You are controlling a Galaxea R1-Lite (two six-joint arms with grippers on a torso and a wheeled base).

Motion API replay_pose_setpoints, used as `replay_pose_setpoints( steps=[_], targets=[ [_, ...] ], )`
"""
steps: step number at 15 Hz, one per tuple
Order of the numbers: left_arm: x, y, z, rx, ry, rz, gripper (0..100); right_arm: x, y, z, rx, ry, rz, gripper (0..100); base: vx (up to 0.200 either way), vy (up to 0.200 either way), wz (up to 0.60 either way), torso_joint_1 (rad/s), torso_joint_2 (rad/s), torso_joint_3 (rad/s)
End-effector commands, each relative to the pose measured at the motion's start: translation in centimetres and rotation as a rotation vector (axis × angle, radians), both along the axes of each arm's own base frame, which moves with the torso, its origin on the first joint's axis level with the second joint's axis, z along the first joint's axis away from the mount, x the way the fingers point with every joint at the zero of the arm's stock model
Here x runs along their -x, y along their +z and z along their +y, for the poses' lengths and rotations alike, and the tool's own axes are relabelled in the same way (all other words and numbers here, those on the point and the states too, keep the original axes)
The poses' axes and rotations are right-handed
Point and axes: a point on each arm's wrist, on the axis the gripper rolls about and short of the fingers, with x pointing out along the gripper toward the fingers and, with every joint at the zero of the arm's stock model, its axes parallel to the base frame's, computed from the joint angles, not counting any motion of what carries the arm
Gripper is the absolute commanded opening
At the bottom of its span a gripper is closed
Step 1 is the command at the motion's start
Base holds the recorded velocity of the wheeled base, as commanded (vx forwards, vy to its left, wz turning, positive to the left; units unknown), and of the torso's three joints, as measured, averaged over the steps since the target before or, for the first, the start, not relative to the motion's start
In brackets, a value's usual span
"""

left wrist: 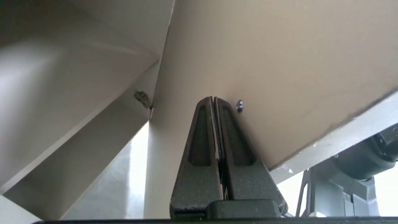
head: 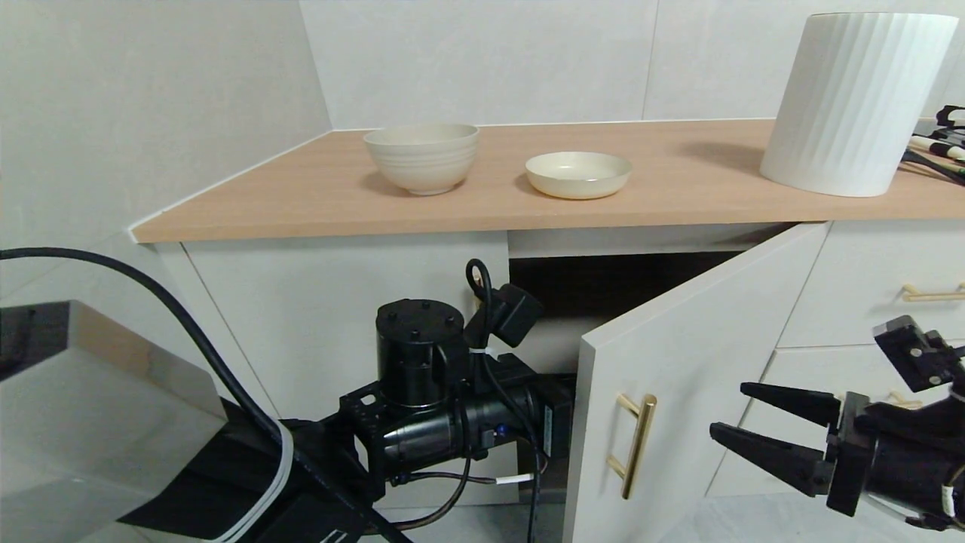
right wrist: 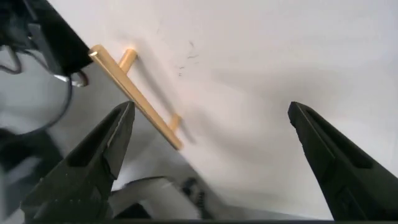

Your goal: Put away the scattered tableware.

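Your left gripper is pinched shut at the inner face of the open cabinet door, while your right gripper gapes wide near its gold handle.

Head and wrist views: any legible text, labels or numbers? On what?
None legible.
The bowl, shallow dish, ribbed white container and open cabinet door with its brass handle show no print.
The dark items beside the container are too small to tell.
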Motion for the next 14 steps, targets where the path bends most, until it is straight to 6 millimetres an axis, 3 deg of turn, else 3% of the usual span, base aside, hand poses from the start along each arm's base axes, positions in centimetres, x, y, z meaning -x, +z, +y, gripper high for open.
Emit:
replay_pose_setpoints(
  steps=[1,3,5,8,10,14],
  targets=[
    [0.0,0.3,0.0,0.006,0.004,-0.007,0,1.6,2.9,-1.9,0.032,-0.168,-0.116,100,0.0,0.0,0.0,0.0,0.0,0.0],
    [0.0,0.2,0.0,0.003,0.007,-0.005,0,1.5,4.7,-2.7,0.142,-0.384,-0.167,100,0.0,0.0,0.0,0.0,0.0,0.0],
    [0.0,0.2,0.0,0.003,0.007,-0.005,0,2.5,5.5,-3.2,0.247,-0.504,-0.087,100,0.0,0.0,0.0,0.0,0.0,0.0],
    [0.1,-0.1,-0.2,-0.005,0.009,0.002,0,3.9,7.4,-3.6,0.258,-0.524,-0.072,100,0.0,0.0,0.0,0.0,0.0,0.0],
    [0.2,0.4,-0.8,-0.005,0.001,0.0,0,4.1,7.3,-3.6,0.259,-0.519,-0.067,100,0.0,0.0,0.0,0.0,0.0,0.0],
    [0.0,0.8,-1.8,-0.032,0.011,0.018,0,4.4,7.3,-3.7,0.258,-0.521,-0.073,100,-0.2,0.0,0.0,0.008,0.0,0.004]
  ],
)
